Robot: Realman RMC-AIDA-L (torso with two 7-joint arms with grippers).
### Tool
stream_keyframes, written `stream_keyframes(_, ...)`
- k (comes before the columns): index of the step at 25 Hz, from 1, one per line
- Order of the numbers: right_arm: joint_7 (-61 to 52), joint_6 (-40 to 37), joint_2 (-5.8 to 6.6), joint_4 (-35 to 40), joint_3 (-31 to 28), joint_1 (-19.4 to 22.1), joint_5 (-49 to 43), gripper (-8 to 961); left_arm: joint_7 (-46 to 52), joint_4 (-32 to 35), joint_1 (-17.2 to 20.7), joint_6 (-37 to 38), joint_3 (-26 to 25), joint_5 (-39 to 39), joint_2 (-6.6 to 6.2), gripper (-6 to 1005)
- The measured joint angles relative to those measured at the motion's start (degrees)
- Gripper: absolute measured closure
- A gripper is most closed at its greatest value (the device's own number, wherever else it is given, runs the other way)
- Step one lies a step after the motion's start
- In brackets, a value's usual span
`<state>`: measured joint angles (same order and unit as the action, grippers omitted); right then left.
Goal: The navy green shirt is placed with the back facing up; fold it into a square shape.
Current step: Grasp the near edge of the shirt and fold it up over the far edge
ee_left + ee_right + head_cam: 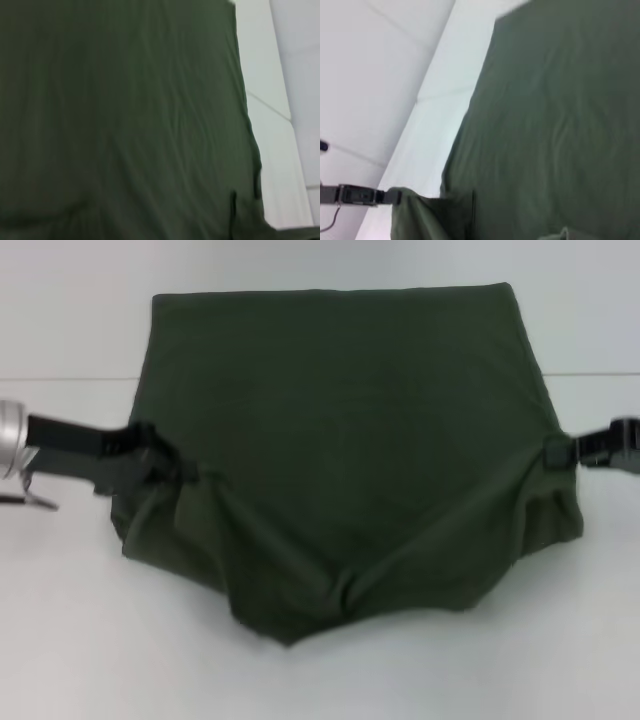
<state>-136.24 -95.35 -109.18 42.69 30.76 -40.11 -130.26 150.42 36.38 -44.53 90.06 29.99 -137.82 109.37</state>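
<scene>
The navy green shirt (pixel 340 440) lies across the white table, plain dark olive fabric up, its far edge flat and its near part lifted and sagging in folds. My left gripper (pixel 168 468) is shut on the shirt's left edge and holds it raised. My right gripper (pixel 553 452) is shut on the shirt's right edge at about the same height. The near hem hangs in a low point between them. The shirt fills the left wrist view (pixel 125 120) and most of the right wrist view (pixel 555 130), where the left gripper (pixel 395 196) shows far off, pinching the fabric. No print shows.
The white table (pixel 80 640) shows on all sides of the shirt, with a seam line (pixel 70 377) running across behind it. A thin cable (pixel 30 500) hangs below the left arm.
</scene>
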Motion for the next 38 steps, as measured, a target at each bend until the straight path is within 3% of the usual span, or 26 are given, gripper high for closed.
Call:
stream_keyframes(5, 0.11, 8.21, 0.0, 0.18, 0.56, -1.31, 2.5, 898, 2.09, -0.24, -3.36, -7.48, 1.45, -0.19, -0.13, 966)
stream_keyframes(9, 0.32, 20.83, -0.79, -1.66, 2.09, -2.51, 2.41, 899, 5.24, -0.28, -4.83, -15.04, 5.31, -0.35, -0.21, 967)
stream_keyframes(12, 1.19, 31.51, -2.09, -4.32, 4.51, -3.19, 2.38, 899, 8.76, -0.43, -5.11, -22.63, 11.63, -2.1, 0.82, 967)
stream_keyframes(17, 1.72, 44.03, -3.45, -9.87, 12.03, -4.92, 2.3, 898, 9.1, -0.35, -5.75, -25.99, 15.57, -4.53, 2.29, 967)
stream_keyframes(21, 1.69, 47.88, -4.04, -10.52, 15.06, -5.54, 2.31, 898, 8.79, 3.72, -4.94, -26.47, 15.95, -4.69, 3.52, 967)
stream_keyframes(27, 1.45, 49.72, -3.49, -8.63, 15.05, -5.9, 2.67, 899, 13.18, 10.71, -3.02, -29.0, 13.74, -4.62, 4.65, 966)
stream_keyframes(33, 2.08, 54.69, -3.33, -9.5, 16.24, -8.4, 2.32, 898, 13.31, 5.65, -6.37, -34.36, 14.64, -6.02, 4.58, 966)
stream_keyframes(38, 2.71, 61.19, -4.15, -11.99, 19.63, -10.83, 0.33, 895, 13.92, 2.26, -8.29, -39.69, 14.71, -10.4, 6.37, 966)
